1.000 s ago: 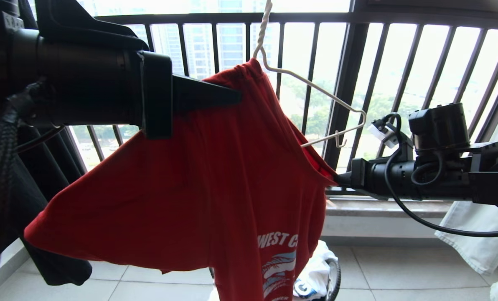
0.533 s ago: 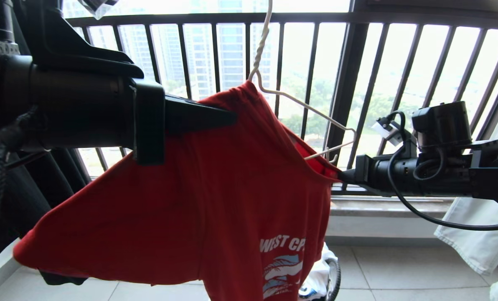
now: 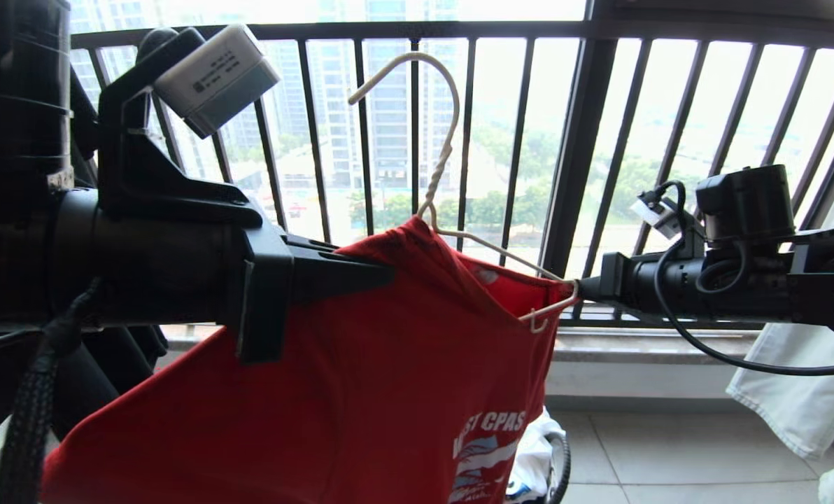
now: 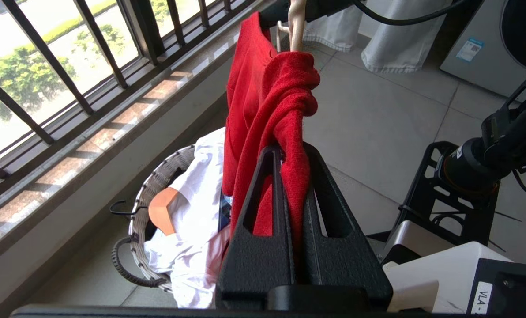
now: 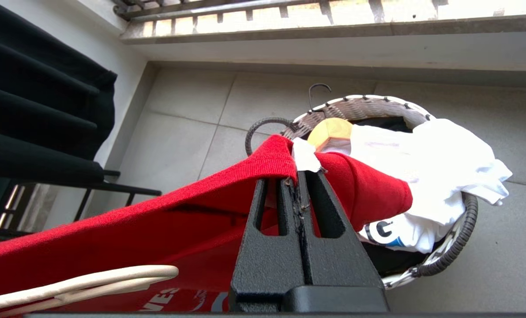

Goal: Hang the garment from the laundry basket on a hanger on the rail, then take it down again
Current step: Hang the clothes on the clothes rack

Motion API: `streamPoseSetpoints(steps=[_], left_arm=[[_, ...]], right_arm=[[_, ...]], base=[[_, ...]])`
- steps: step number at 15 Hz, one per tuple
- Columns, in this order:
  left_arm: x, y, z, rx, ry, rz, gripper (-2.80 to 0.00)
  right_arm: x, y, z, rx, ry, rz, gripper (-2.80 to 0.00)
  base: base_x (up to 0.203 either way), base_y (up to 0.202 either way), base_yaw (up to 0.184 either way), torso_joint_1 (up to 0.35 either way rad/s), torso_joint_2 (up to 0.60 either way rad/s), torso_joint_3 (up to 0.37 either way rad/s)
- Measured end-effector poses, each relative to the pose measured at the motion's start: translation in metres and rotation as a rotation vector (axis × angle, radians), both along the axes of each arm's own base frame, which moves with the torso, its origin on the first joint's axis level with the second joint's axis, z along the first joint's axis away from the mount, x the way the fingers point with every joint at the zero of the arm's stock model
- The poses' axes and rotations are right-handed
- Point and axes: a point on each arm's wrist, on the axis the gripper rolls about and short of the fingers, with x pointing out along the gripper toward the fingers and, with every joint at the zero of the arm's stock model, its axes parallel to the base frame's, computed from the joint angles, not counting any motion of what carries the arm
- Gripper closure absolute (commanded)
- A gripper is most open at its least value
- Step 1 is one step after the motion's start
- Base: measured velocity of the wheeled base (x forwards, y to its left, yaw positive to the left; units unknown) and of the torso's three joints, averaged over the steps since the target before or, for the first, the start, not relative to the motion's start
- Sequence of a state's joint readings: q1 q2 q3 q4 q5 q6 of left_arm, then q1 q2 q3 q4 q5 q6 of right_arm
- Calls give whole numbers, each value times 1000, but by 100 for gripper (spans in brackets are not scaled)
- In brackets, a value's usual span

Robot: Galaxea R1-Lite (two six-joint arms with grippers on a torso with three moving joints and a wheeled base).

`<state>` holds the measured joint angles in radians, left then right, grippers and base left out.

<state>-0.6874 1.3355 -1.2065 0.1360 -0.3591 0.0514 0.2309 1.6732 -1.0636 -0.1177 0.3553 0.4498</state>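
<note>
Stretching the red short-sleeved T-shirt (image 3: 361, 378) between them, the left gripper (image 4: 289, 145) pinches one shoulder and the right gripper (image 5: 298, 176) the neckline, the thin cream-white wire hanger (image 3: 438, 175) only partly inside, hook free above the white woven laundry basket (image 5: 448, 251).

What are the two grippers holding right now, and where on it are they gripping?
Both grip the red T-shirt: the left gripper is shut on bunched fabric at one shoulder, the right gripper on the neckline edge by the label. The hanger rides only partly inside the shirt.
</note>
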Motion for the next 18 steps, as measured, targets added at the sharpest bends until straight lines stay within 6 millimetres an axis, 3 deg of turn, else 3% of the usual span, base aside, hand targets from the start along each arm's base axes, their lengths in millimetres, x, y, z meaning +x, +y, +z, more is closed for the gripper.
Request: streamPoseSetpoints(steps=[3, 10, 18], left_arm=[[3, -2, -5, 27, -18, 1, 0], [0, 2, 21, -66, -120, 9, 0], [8, 4, 17, -51, -116, 42, 0]], right_arm=[[-1, -1, 2, 1, -5, -1, 0], [2, 0, -2, -2, 4, -2, 0], [-13, -4, 14, -21, 14, 6, 0]], base=[[0, 0, 0, 0, 0, 0], [0, 0, 0, 0, 0, 0], [0, 0, 0, 0, 0, 0]])
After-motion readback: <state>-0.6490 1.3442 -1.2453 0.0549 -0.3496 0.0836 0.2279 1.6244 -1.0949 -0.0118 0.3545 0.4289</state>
